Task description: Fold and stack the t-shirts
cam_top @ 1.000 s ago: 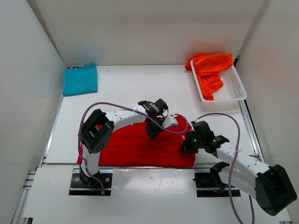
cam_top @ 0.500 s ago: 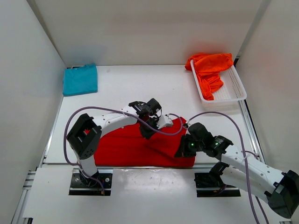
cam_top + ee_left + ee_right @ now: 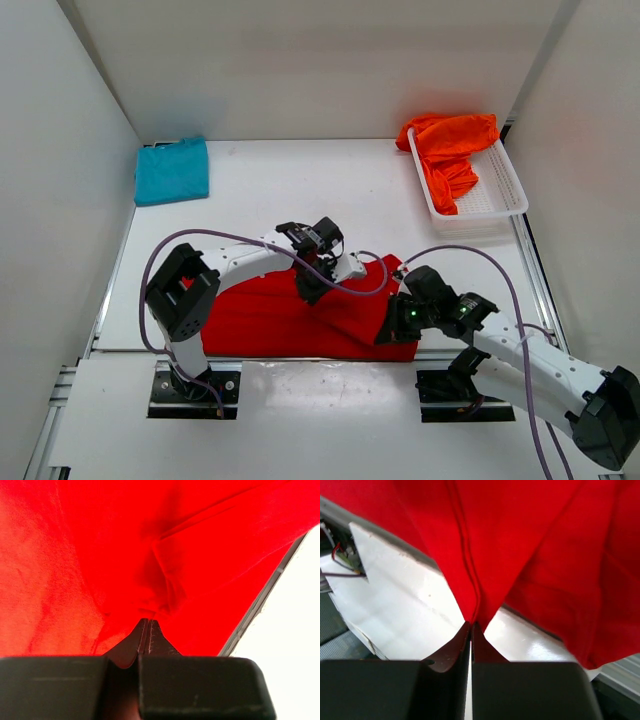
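Note:
The red t-shirt [image 3: 280, 320] lies spread at the near edge of the table. My left gripper [image 3: 308, 288] is shut on a pinch of its cloth [image 3: 150, 595] near its far middle. My right gripper [image 3: 392, 328] is shut on its right hem [image 3: 470, 580] and holds that edge lifted above the table's front rail. The teal-blue t-shirt [image 3: 172, 170] lies folded at the far left. The orange t-shirt [image 3: 450, 145] hangs crumpled over the far end of the white basket [image 3: 495, 200].
White walls close in the left, far and right sides. The basket stands at the far right. The metal front rail [image 3: 380, 565] and the arm bases [image 3: 195, 385] are just below the red shirt.
The right gripper has lifted the red shirt's right hem higher. The left arm has swung left and the right arm's elbow has swung right.

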You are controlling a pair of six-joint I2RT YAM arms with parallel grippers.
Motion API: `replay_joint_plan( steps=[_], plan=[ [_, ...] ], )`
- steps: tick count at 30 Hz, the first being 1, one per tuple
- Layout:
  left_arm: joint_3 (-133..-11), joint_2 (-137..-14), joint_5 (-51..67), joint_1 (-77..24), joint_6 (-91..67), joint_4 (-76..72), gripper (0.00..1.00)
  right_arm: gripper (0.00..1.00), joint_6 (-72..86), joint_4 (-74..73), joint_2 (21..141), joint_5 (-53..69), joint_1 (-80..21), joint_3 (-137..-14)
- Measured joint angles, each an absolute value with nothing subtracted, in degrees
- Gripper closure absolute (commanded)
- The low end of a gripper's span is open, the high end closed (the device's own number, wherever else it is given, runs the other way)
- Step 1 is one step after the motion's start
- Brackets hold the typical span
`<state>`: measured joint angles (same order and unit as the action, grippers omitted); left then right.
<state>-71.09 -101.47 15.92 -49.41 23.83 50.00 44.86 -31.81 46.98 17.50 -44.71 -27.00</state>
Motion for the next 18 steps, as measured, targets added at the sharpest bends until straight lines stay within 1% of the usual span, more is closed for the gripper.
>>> replay_joint_plan(
  steps=[1,2,3,4,6,9,15,18],
  plan=[
    [-71.4,-101.5,15.9,-49.4,23.7,49.9,0.93,1.00,44.6,-31.5,47.0,17.8,-43.9,-26.3],
    [-72.0,-101.6,15.9,-49.5,23.6,49.9,0.90,1.00,44.4,-31.4,47.0,18.1,-42.9,-25.8],
    [-72.6,-101.8,16.0,-49.5,23.4,49.9,0.84,1.00,44.2,-31.2,47.0,18.3,-42.0,-25.2],
    [-73.3,-102.1,16.1,-49.5,23.4,49.7,0.82,1.00,44.0,-31.0,47.0,18.6,-41.0,-24.6],
    [-74.9,-102.8,16.5,-49.7,23.0,49.5,0.74,1.00,43.3,-30.6,47.0,19.1,-39.5,-23.7],
    [-76.9,-104.8,17.9,-50.0,22.8,49.1,0.68,1.00,42.7,-29.7,47.6,19.6,-38.6,-23.1],
    [-77.8,-108.8,20.0,-51.4,22.3,49.4,0.61,0.99,42.7,-28.3,48.1,19.7,-39.3,-22.5],
    [-77.8,-110.1,20.5,-51.6,22.1,49.5,0.61,0.99,42.8,-27.9,48.1,19.7,-39.6,-22.0]
  ],
)
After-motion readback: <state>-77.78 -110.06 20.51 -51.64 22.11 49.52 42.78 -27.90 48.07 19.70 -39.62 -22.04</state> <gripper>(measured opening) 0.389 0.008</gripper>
